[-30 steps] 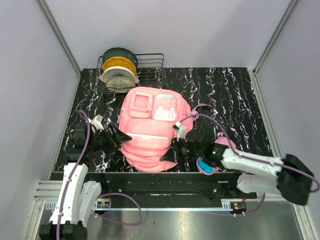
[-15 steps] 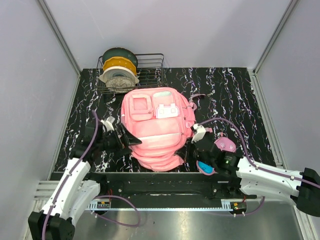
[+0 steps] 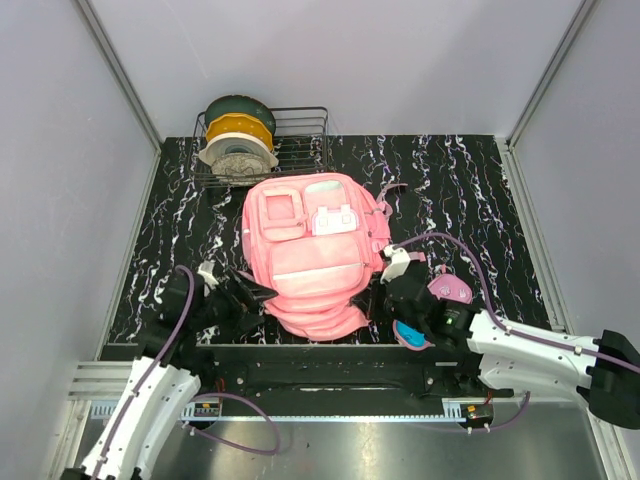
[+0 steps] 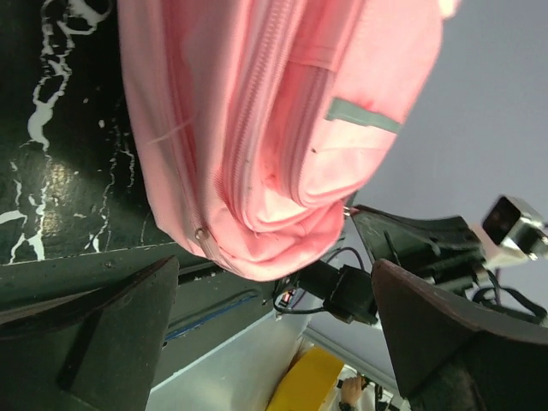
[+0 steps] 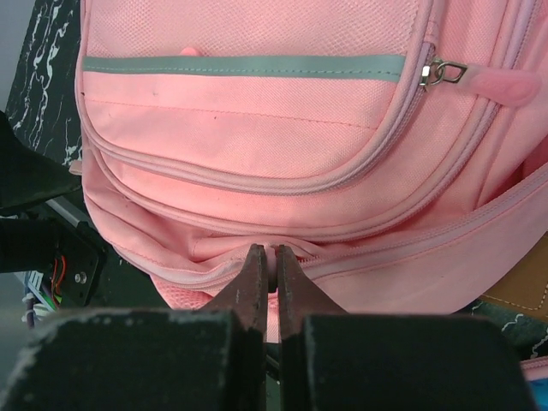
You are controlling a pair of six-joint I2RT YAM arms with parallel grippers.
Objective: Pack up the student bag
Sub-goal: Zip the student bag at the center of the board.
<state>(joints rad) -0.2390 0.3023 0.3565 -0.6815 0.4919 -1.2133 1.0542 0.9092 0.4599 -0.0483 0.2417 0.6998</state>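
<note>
The student bag [image 3: 305, 250] is a large pink backpack lying flat in the middle of the black marbled table, front pockets up. It fills the right wrist view [image 5: 257, 145] and the top of the left wrist view [image 4: 274, 111]. My right gripper [image 3: 375, 297] is at the bag's near right corner. In the right wrist view it [image 5: 276, 261] is shut on a small fold or zipper tab at the bag's lower seam. My left gripper [image 3: 256, 296] is wide open and empty beside the bag's near left edge, with its fingers [image 4: 111, 334] apart from the fabric.
A wire basket [image 3: 300, 150] with stacked plates and bowls stands at the back left, just behind the bag. A small pink pencil case [image 3: 451, 290] and a blue object [image 3: 408, 336] lie right by my right gripper. The table's near edge rail [image 3: 320, 365] is close to the bag.
My right gripper moved a little to the right, and the crumpled bag straightened out. My left gripper drew back toward the near edge.
</note>
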